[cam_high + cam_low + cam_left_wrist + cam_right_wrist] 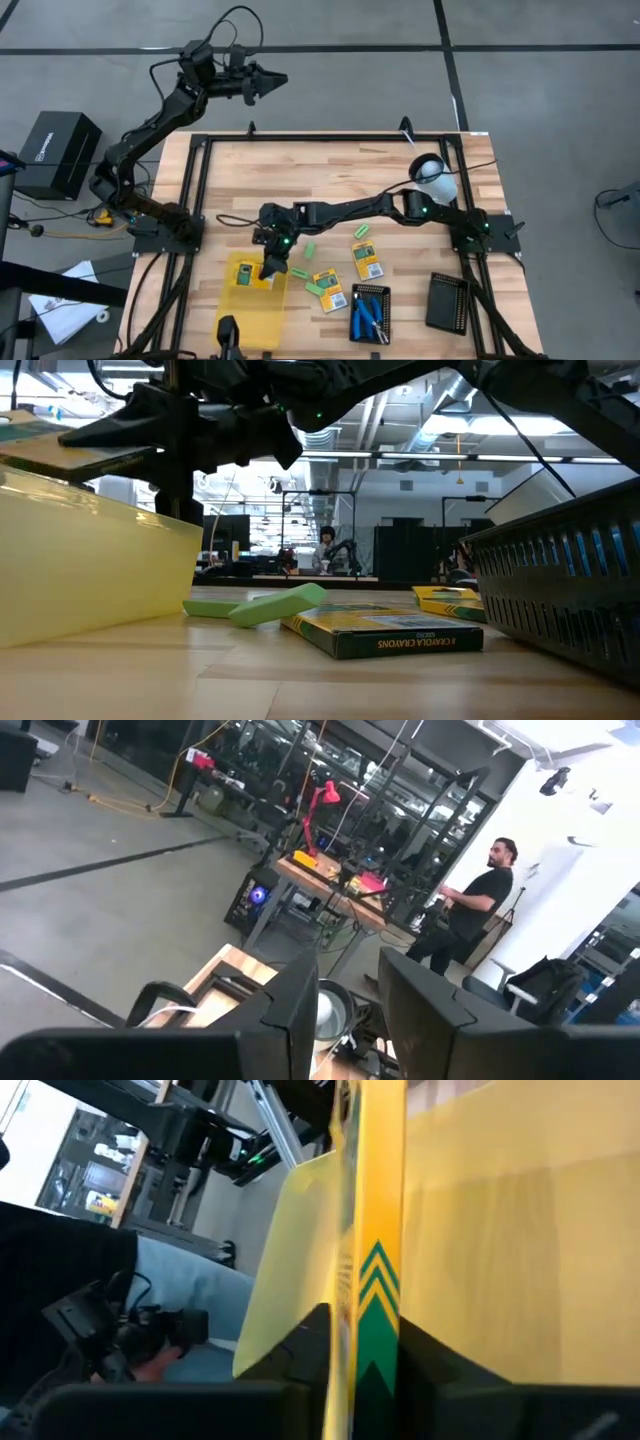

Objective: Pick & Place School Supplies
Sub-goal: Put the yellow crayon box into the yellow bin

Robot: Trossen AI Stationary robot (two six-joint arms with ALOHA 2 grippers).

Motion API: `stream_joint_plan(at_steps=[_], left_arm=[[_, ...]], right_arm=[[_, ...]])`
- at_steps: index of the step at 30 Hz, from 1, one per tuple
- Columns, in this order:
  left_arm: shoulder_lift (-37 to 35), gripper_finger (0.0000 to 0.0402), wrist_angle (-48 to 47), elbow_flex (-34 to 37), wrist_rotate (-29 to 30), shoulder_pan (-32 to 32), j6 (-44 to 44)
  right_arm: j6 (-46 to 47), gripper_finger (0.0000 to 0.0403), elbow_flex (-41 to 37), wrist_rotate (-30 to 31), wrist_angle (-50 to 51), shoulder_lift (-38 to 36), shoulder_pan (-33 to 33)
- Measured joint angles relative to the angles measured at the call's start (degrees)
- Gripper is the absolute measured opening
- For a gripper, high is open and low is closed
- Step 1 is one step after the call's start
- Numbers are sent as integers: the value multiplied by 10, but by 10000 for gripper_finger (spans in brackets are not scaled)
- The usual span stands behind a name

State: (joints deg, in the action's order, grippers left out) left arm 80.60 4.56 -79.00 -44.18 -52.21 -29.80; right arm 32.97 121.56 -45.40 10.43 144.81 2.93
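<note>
Crayon pack (372, 1295) sits edge-on between the right hand's (270, 268) fingers, over the yellow tray (245, 310) at the tabletop's front-left. It's held thin-side so it can drop flat into the tray w/o catching the wall. Grip looks about to let go; can't tell if fingers have fully released.

Other supplies wait near the front edge, middle: two packs (328, 289), green blocks (308, 251) strewn beside them, and blue scissors (368, 312) parked in a black tray (372, 292). Second black tray (447, 301) is toward the front-right.

Left hand (268, 82) is parked beyond the back edge, clear of the work; fingers slightly apart, holding nothing.
</note>
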Motion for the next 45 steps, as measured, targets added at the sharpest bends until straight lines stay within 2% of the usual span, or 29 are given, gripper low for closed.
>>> stream_joint_plan(at_steps=[8, 15, 19, 24, 30, 34, 42, 45], left_arm=[[-2, 102, 1, 0, 0, 0, -6], [-1, 102, 1, 0, 0, 0, -6], [0, 102, 1, 0, 0, 0, -5], [0, 102, -5, 0, 0, 0, -5], [0, 102, -75, 0, -13, 6, 36], [0, 102, -126, 0, -14, 9, 83], [0, 102, -137, 0, -13, 3, 100], [4, 102, -139, 1, -13, 4, 105]], right_arm=[[0, 160, 0, -17, -5, 0, -2], [29, 209, 0, -49, -50, 0, -15], [82, 224, 0, -58, -122, 0, -29], [190, 229, 13, -78, -264, 0, -53], [207, 221, 75, -105, -244, -1, -79], [169, 212, 114, -141, -150, -3, -96], [-102, 189, 127, -145, 279, -22, -139], [-218, 180, 127, -117, 448, -39, -155]])
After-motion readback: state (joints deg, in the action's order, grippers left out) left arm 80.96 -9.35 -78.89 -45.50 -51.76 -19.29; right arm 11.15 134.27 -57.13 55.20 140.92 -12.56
